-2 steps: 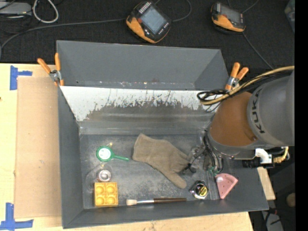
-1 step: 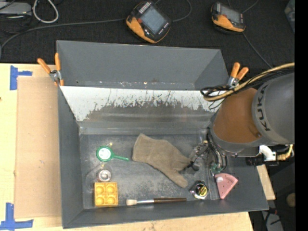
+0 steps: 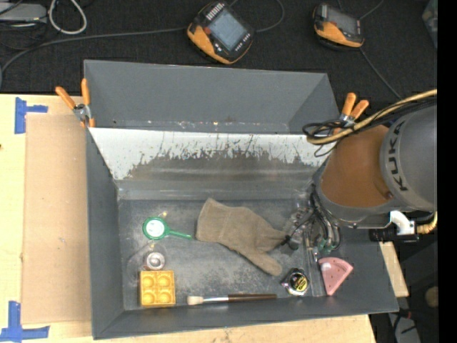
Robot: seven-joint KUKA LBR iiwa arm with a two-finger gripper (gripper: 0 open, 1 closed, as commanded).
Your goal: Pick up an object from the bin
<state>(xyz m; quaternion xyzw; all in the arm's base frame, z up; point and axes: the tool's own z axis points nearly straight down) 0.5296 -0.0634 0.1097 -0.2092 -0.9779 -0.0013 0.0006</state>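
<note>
A grey metal bin (image 3: 100, 213) with sloping walls is seen from above, its flat floor dusty and scuffed. A robot arm (image 3: 371, 170) with an orange-brown cover comes in from the right and bends down into the bin's right side. Its gripper (image 3: 308, 233), a cluster of dark metal parts and thin wires, sits low over the floor near the right wall. Whether the gripper is open or closed cannot be told, as its tip is lost among the dark parts. The largest loose thing is a tan fabric glove (image 3: 235, 236), lying flat in the middle of the floor and slanting down to the right; its right edge lies just beside the gripper, and contact cannot be made out. Along the front wall lies a thin brush (image 3: 232, 299) with a dark handle and pale bristles at its left end. A pink wedge (image 3: 334, 274) lies in the front right corner, below the gripper. A yellow studded block (image 3: 157, 289) sits in the front left corner. Above it are a green ring with a short handle (image 3: 156, 229) and a small silver round piece (image 3: 155, 260). A small black and yellow tape measure (image 3: 298, 283) rests between the brush and the wedge.
</note>
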